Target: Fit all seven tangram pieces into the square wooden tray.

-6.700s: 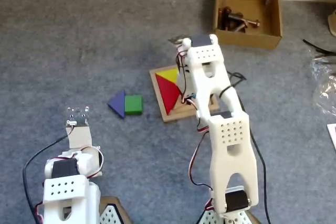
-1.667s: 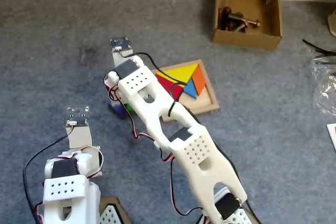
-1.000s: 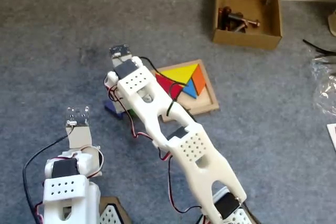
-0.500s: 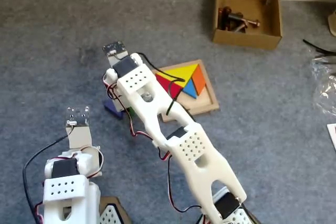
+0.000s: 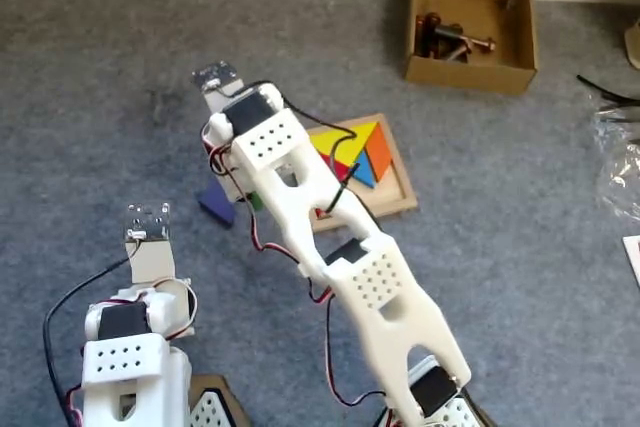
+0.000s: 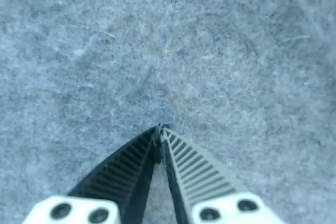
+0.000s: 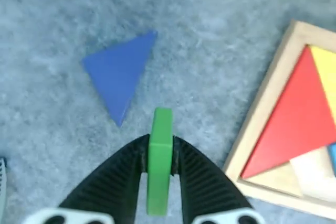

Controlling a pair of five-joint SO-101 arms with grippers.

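Observation:
My right gripper (image 7: 160, 150) is shut on a green square piece (image 7: 160, 156), held on edge above the grey carpet. A blue triangle (image 7: 121, 72) lies flat just beyond it, and it peeks out beside the right arm (image 5: 265, 137) as a blue triangle (image 5: 215, 205) in the high view. The square wooden tray (image 5: 395, 202) holds yellow (image 5: 345, 137), orange (image 5: 378, 152), small blue and red pieces; in the right wrist view the tray (image 7: 268, 108) shows its red piece (image 7: 294, 129). My left gripper (image 6: 160, 129) is shut on nothing, resting low over bare carpet at the near left (image 5: 147, 222).
A cardboard box (image 5: 470, 67) with small metal and wooden parts stands at the back right. Clear plastic wrapping (image 5: 620, 167) lies at the right edge. Open carpet stretches left of and behind the blue triangle.
The right arm swung from over the tray to the loose pieces on the left, closed on the green square and tipped it up. The left arm kept still.

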